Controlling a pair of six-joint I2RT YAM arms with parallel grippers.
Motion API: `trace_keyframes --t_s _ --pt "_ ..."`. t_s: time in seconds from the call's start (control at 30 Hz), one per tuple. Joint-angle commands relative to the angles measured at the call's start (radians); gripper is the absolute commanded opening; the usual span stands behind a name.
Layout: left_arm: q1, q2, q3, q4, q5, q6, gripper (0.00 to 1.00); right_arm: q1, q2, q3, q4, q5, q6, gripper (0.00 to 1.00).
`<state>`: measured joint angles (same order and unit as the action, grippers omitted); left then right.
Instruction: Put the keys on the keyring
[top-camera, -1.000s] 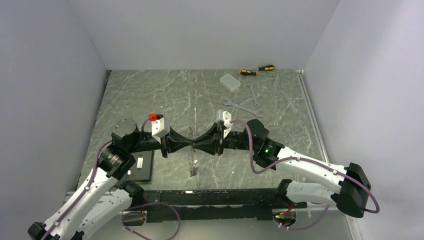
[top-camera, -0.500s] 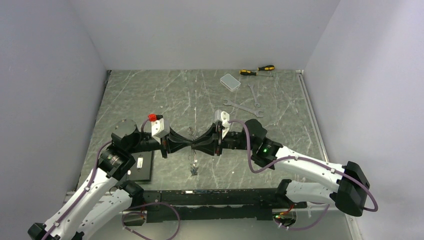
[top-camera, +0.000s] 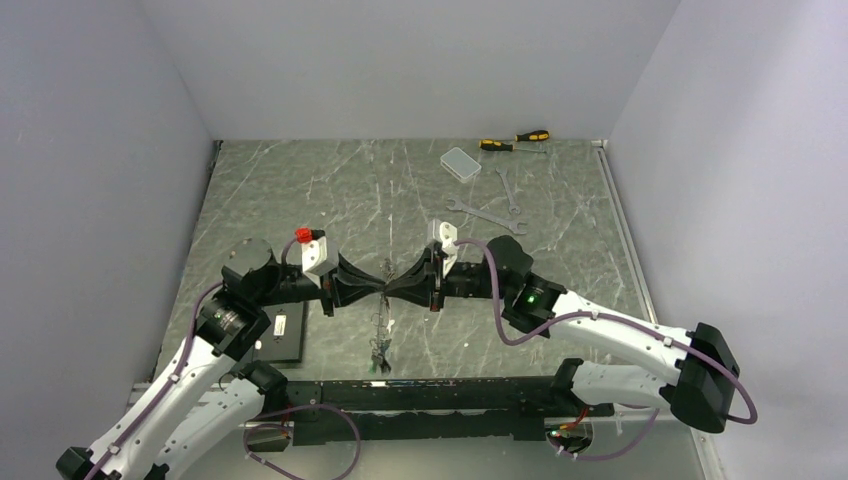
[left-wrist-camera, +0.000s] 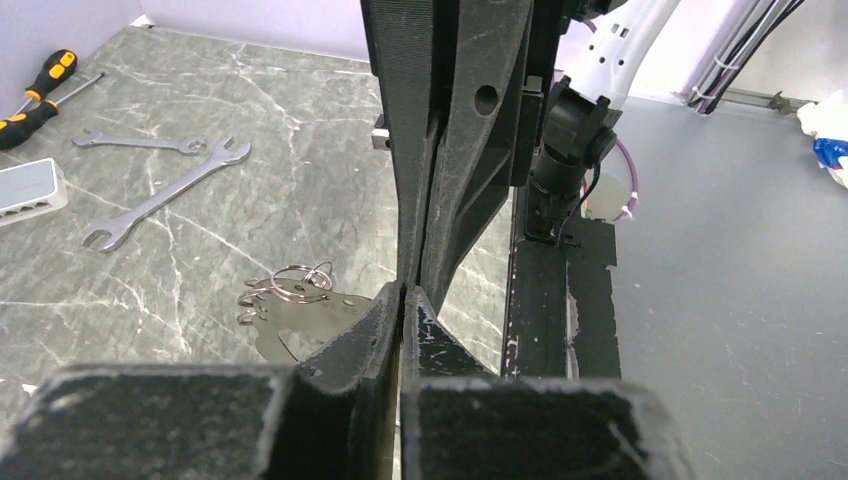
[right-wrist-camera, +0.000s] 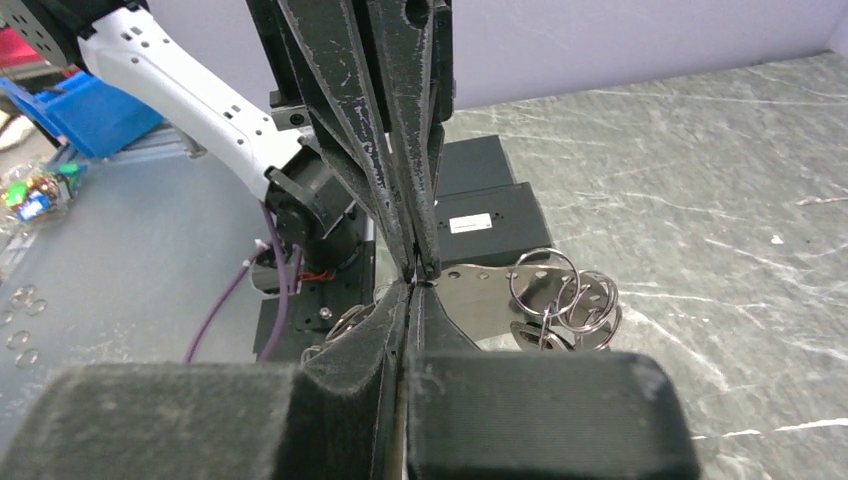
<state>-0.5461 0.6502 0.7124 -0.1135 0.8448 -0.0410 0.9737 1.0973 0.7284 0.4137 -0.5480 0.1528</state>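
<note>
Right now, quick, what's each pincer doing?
Left pincer: closed, apparently pinching the flat silver metal keyring tag.
Right pincer: closed, apparently on the same tag.

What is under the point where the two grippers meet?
A bunch of small metal rings with a flat metal tag hangs there over the table. The left gripper and right gripper, shut tip to tip, cover its top; the right one holds it.

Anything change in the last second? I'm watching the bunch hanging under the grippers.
The keys hanging under the meeting fingertips now reach lower in the top view, with a green bit showing at the bottom end. The left gripper and right gripper stayed shut, tip to tip, in nearly the same spot. The wrenches, screwdrivers and box did not move.
</note>
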Motion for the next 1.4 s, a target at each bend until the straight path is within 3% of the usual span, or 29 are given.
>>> trace_keyframes --t_s 0.0,0.13,0.27,0.43,0.6,1.37 --pt "0.005 0.009 0.017 0.058 0.083 -0.016 0.18 0.001 -0.049 0.083 -0.124 0.041 -0.095 0.0" --pt "0.005 0.019 0.026 0.047 0.127 -0.009 0.42 0.002 -0.083 0.14 -0.348 0.09 -0.189 0.0" --pt "0.006 0.021 0.021 0.055 0.165 -0.004 0.51 0.001 -0.093 0.206 -0.551 0.134 -0.262 0.0" --pt "0.005 0.045 0.016 0.061 0.194 0.016 0.53 0.001 -0.095 0.271 -0.706 0.14 -0.327 0.0" --pt "0.005 0.095 0.017 0.072 0.194 0.029 0.49 0.003 -0.049 0.384 -0.869 0.141 -0.405 0.0" --pt "-0.013 0.177 0.018 0.084 0.205 0.023 0.41 0.002 0.108 0.56 -0.991 -0.009 -0.497 0.0"
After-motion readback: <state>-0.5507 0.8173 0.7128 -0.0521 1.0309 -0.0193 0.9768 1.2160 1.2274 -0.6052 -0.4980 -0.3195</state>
